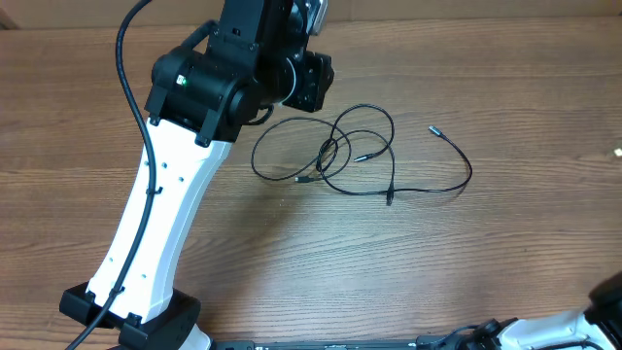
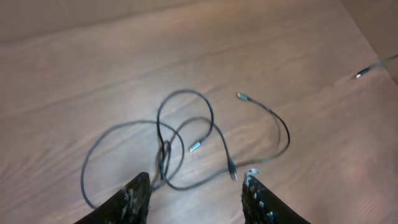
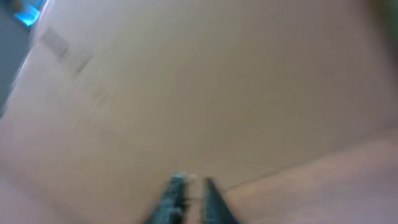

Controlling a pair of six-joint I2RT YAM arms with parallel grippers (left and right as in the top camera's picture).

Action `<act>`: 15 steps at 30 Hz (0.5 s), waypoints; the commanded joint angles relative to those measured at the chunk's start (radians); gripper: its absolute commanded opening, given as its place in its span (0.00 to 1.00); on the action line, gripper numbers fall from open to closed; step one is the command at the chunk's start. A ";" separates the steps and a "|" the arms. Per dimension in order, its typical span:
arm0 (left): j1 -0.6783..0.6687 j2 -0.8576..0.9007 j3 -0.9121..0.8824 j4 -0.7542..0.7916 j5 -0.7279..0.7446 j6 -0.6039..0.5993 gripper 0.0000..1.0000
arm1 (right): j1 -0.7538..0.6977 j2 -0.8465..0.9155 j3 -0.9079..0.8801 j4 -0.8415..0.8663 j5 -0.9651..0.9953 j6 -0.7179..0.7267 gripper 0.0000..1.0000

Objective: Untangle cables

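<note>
The cables lie on the wooden surface a little right of centre in the overhead view. They are thin black strands looped over one another in a loose tangle. The loops cross most densely at the left-middle of the heap. One strand runs out to the right, curves upward and ends in a small silvery plug lying apart from the loops. The left arm, white below and black above, reaches from the lower left of the frame to the top centre, and its black head sits just to the upper left of the tangle. A thick black cord runs along that arm. The right arm shows only at the lower right corner, well apart from the cables.

In the left wrist view the cables spread across the middle of the frame, with another plug inside the loops. The left gripper is at the bottom edge. Its jaws are released and stand wide apart, gripping nothing, with the nearest strands lying on the surface between them.

The right wrist view is heavily blurred. The right gripper shows at the bottom centre against a tan background, its dark jaws close together with a thin pale gap. They are nearly shut, but whether they are closing or opening cannot be told.
</note>
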 commanded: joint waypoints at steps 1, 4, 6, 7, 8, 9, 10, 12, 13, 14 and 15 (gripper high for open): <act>0.005 -0.014 0.021 -0.012 0.034 0.027 0.47 | -0.091 -0.015 0.005 -0.038 0.092 -0.011 1.00; 0.004 -0.014 0.021 -0.012 0.060 0.027 0.47 | -0.139 -0.016 0.005 -0.141 0.160 -0.094 1.00; 0.004 -0.014 0.021 -0.013 0.093 0.027 0.47 | -0.160 -0.016 0.005 -0.262 0.250 -0.170 1.00; 0.004 -0.014 0.021 -0.016 0.110 0.027 0.47 | -0.169 -0.016 0.005 -0.340 0.312 -0.228 1.00; 0.004 -0.014 0.021 -0.018 0.119 0.027 0.47 | -0.172 -0.016 0.005 -0.397 0.364 -0.283 1.00; 0.004 -0.014 0.021 -0.021 0.130 0.027 0.47 | -0.173 -0.016 0.005 -0.444 0.410 -0.340 1.00; 0.004 -0.014 0.021 -0.022 0.134 0.027 0.47 | -0.173 -0.016 0.005 -0.482 0.441 -0.405 1.00; 0.004 -0.014 0.021 -0.023 0.135 0.026 0.48 | -0.155 -0.016 0.005 -0.510 0.462 -0.471 1.00; 0.004 -0.014 0.021 -0.023 0.135 0.026 0.48 | -0.145 -0.016 0.005 -0.509 0.476 -0.471 1.00; 0.004 -0.014 0.021 -0.023 0.135 0.026 0.48 | -0.134 -0.016 0.005 -0.509 0.497 -0.471 1.00; 0.004 -0.014 0.021 -0.026 0.136 0.026 0.47 | -0.120 -0.018 0.006 -0.520 0.549 -0.468 1.00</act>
